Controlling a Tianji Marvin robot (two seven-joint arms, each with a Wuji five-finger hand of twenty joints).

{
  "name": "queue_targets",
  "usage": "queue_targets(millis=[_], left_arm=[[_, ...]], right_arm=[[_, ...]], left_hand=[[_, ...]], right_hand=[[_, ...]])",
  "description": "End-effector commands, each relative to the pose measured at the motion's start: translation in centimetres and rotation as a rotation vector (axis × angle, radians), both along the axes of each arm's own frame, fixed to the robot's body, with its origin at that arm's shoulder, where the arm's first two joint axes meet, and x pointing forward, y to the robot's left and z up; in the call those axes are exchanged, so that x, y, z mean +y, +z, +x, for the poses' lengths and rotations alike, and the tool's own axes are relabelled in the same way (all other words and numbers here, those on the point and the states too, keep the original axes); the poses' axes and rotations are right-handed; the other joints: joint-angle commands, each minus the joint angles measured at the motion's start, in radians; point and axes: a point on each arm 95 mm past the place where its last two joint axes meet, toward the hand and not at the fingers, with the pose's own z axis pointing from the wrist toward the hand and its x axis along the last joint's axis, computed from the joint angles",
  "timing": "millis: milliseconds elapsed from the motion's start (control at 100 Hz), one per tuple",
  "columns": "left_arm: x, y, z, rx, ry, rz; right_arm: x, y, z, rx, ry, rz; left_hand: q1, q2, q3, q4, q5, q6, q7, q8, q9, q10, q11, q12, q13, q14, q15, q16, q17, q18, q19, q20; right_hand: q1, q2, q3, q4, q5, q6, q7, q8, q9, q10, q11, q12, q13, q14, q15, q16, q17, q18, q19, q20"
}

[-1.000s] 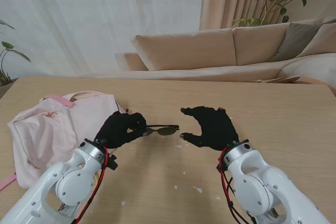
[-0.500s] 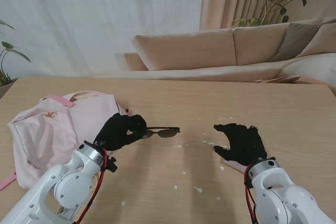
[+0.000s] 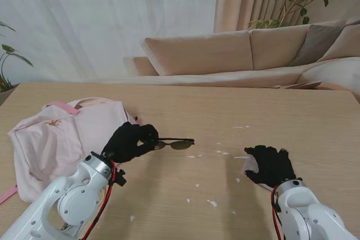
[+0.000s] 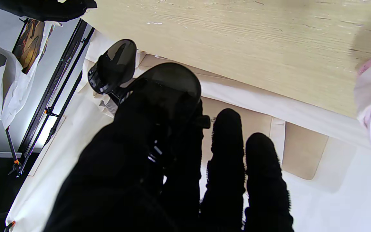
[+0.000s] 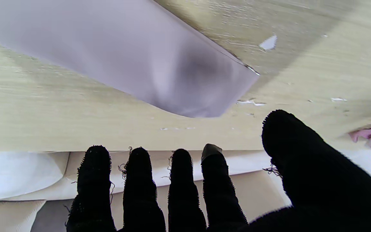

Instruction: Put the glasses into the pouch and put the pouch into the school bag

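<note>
Gloved in black, the left hand (image 3: 130,141) is curled around one end of the sunglasses (image 3: 175,143), which jut out to the right above the wooden table (image 3: 185,111). From the left wrist, its fingers (image 4: 225,151) cover the lower middle of the frame, so of the sunglasses only the two dark lenses (image 4: 121,61) show clearly. Just left of that hand lies the pink school bag (image 3: 56,136), slumped flat on the table. Well to the right and nearer to me, the right hand (image 3: 271,164) hovers with fingers spread and nothing in it. From the right wrist, a blurred pale lilac pouch (image 5: 134,54) lies on the table beyond the fingertips (image 5: 180,161); in the stand view it is nearly hidden behind that hand
</note>
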Motion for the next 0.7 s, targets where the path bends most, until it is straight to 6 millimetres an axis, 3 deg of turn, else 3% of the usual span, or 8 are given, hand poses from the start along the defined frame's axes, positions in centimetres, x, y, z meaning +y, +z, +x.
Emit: queue_targets(millis=[0,100,170,200,240,310,380,690], left_arm=[[-0.5,0.0,-0.3,0.013,-0.016,0.004],[-0.6,0.0,-0.3,0.013,-0.016,0.007],[-0.6,-0.1,-0.4,0.016,-0.016,0.006],[-0.7,-0.1,-0.4,0.017,-0.016,0.007],[-0.7,-0.1,-0.4,0.018,-0.017,0.009],[-0.7,-0.1,-0.4,0.019,-0.018,0.011],[-0.8,-0.1,-0.4,0.020,-0.018,0.011],[-0.9,-0.1,-0.5,0.023,-0.019,0.021]], right_arm=[[-0.5,-0.9,-0.5,0.040,-0.002,-0.014],[-1.0,-1.3,-0.9,0.061,-0.005,-0.022],[-1.1,-1.6,-1.1,0.076,-0.016,-0.012],[-1.2,-1.8,-1.2,0.081,-0.022,-0.008],[-1.3,-1.9,-1.2,0.087,-0.027,-0.010],[-1.5,-2.2,-1.3,0.088,-0.035,-0.019],[-1.7,-2.5,-1.2,0.086,-0.047,-0.021],[-2.9,-3.8,-0.6,0.132,-0.083,-0.042]], left_hand=[[0.105,0.021,0.134,0.015,0.027,-0.073,0.130,0.054,0.044,-0.006,0.047,0.027,0.021,0.011,0.020,0.026,-0.007,0.017,0.024,0.011],[0.104,0.020,0.135,0.014,0.027,-0.074,0.130,0.054,0.045,-0.005,0.047,0.027,0.022,0.011,0.019,0.026,-0.007,0.017,0.024,0.011],[0.104,0.018,0.136,0.014,0.028,-0.073,0.130,0.054,0.045,-0.004,0.047,0.027,0.022,0.014,0.020,0.026,-0.007,0.017,0.024,0.011],[0.104,0.019,0.137,0.014,0.028,-0.073,0.130,0.054,0.045,-0.003,0.047,0.027,0.023,0.013,0.020,0.026,-0.007,0.017,0.024,0.011],[0.103,0.019,0.137,0.014,0.028,-0.073,0.130,0.054,0.046,-0.004,0.047,0.027,0.023,0.013,0.020,0.026,-0.007,0.017,0.024,0.011],[0.103,0.018,0.139,0.014,0.029,-0.073,0.130,0.054,0.046,-0.004,0.047,0.027,0.022,0.012,0.019,0.026,-0.007,0.017,0.024,0.011],[0.103,0.017,0.140,0.013,0.030,-0.073,0.130,0.054,0.047,-0.004,0.048,0.028,0.023,0.013,0.020,0.026,-0.006,0.017,0.024,0.011],[0.101,0.015,0.145,0.012,0.032,-0.075,0.130,0.054,0.049,-0.004,0.048,0.028,0.024,0.014,0.020,0.027,-0.006,0.018,0.024,0.011]], right_hand=[[0.021,-0.023,0.027,0.022,-0.055,-0.018,-0.020,0.019,-0.052,-0.022,-0.009,-0.014,-0.057,-0.033,-0.025,-0.022,-0.026,-0.023,-0.030,-0.017],[-0.049,-0.046,0.014,0.004,-0.112,-0.007,-0.039,0.029,-0.084,0.000,-0.055,-0.041,-0.092,-0.016,-0.040,-0.036,-0.042,-0.026,-0.054,-0.026],[-0.127,-0.071,-0.017,-0.009,-0.188,0.041,-0.079,0.050,-0.090,0.063,-0.170,-0.094,-0.127,0.011,-0.060,-0.053,-0.054,-0.022,-0.076,-0.030],[-0.149,-0.085,-0.017,-0.013,-0.190,0.060,-0.137,0.049,-0.089,0.084,-0.219,-0.114,-0.138,0.020,-0.068,-0.060,-0.059,-0.019,-0.087,-0.033],[-0.162,-0.089,-0.045,-0.023,-0.155,0.082,-0.350,0.169,-0.097,0.104,-0.283,-0.134,-0.156,0.028,-0.076,-0.071,-0.064,-0.020,-0.101,-0.035],[-0.170,-0.093,-0.110,-0.028,-0.139,0.115,-0.424,0.138,-0.104,0.122,-0.343,-0.163,-0.170,0.036,-0.086,-0.082,-0.067,-0.019,-0.113,-0.042],[-0.178,-0.106,-0.146,-0.024,-0.132,0.129,-0.425,0.039,-0.108,0.126,-0.368,-0.171,-0.179,0.032,-0.087,-0.091,-0.073,-0.021,-0.120,-0.047],[-0.197,-0.144,-0.139,-0.025,-0.130,0.165,-0.408,0.038,-0.093,0.118,-0.330,-0.152,-0.161,-0.001,-0.067,-0.079,-0.060,-0.032,-0.113,-0.040]])
